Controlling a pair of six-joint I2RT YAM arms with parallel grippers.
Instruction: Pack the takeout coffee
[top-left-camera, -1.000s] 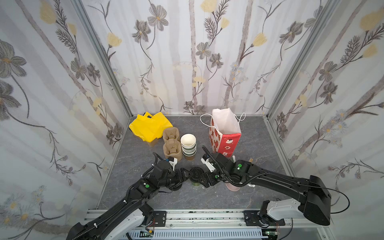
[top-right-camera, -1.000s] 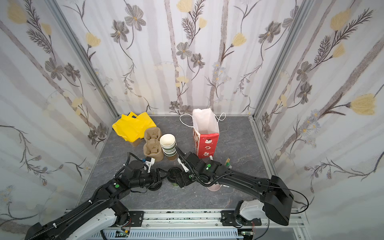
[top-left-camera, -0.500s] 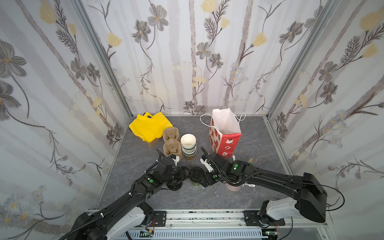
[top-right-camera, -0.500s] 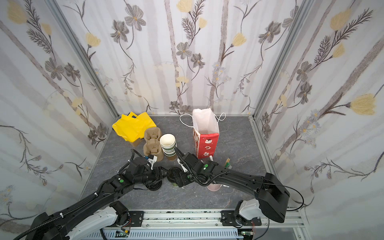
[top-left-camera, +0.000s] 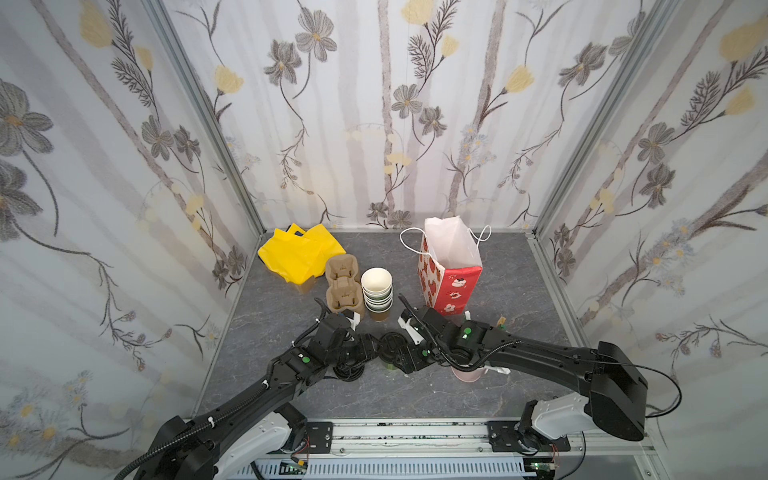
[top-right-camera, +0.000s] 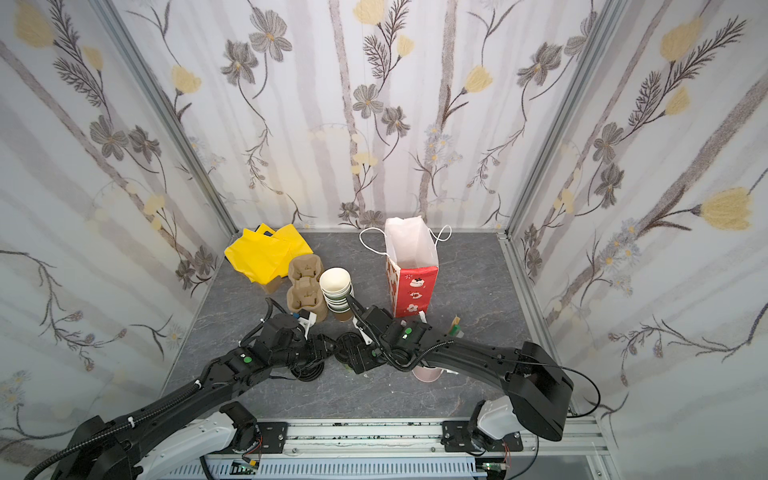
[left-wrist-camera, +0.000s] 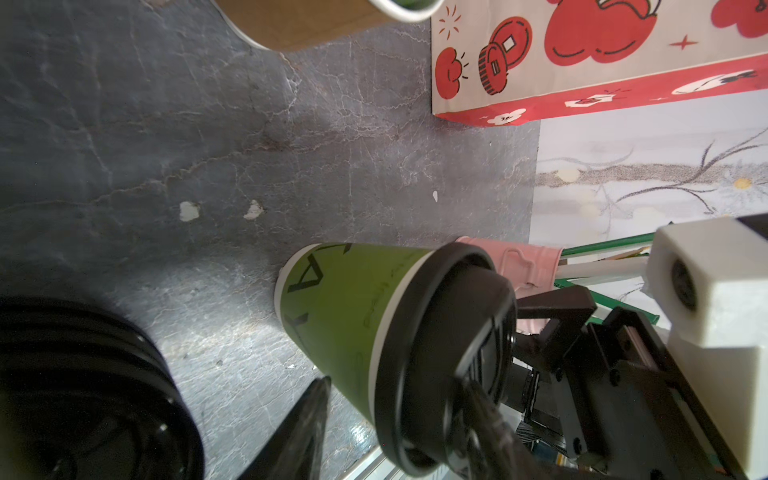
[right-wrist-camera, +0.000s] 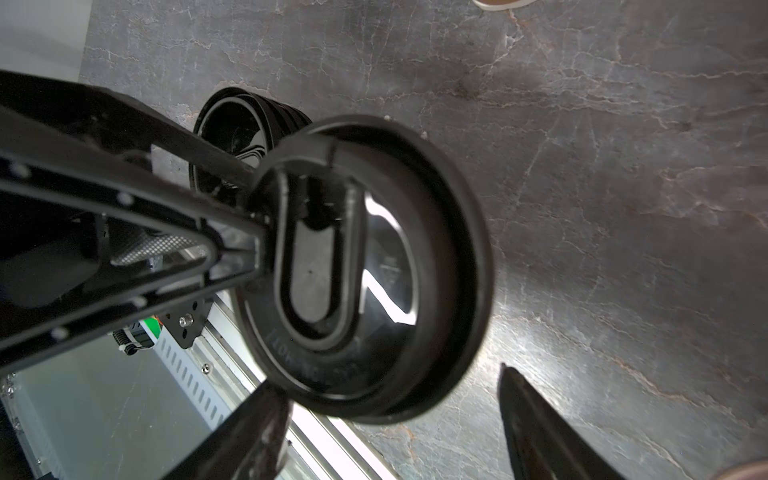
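The takeout coffee (top-left-camera: 389, 364), an olive-green cup under a black sip lid (left-wrist-camera: 449, 353), stands upright near the front of the table in both top views, between my two grippers. My left gripper (left-wrist-camera: 395, 386) is open. One of its fingers (left-wrist-camera: 486, 424) lies across the top of the lid, and the other finger (left-wrist-camera: 299, 432) hangs beside the cup's wall (left-wrist-camera: 345, 316). My right gripper (right-wrist-camera: 384, 376) is open and straddles the lid (right-wrist-camera: 386, 266) from the other side, with a gap at each fingertip. The cup's body is hidden in the right wrist view.
A red-and-white paper bag (top-left-camera: 451, 266) stands open at the back right. A stack of lidless cups (top-left-camera: 377, 291), cardboard carriers (top-left-camera: 343, 286) and a yellow bag (top-left-camera: 299, 253) sit behind the left arm. Loose black lids (top-left-camera: 349, 372) lie left of the cup, and a pink pot (top-left-camera: 469, 374) stands to its right.
My left gripper has moved right, up to the cup, and its jaws have narrowed. The right gripper's jaws have narrowed a little around the lid.
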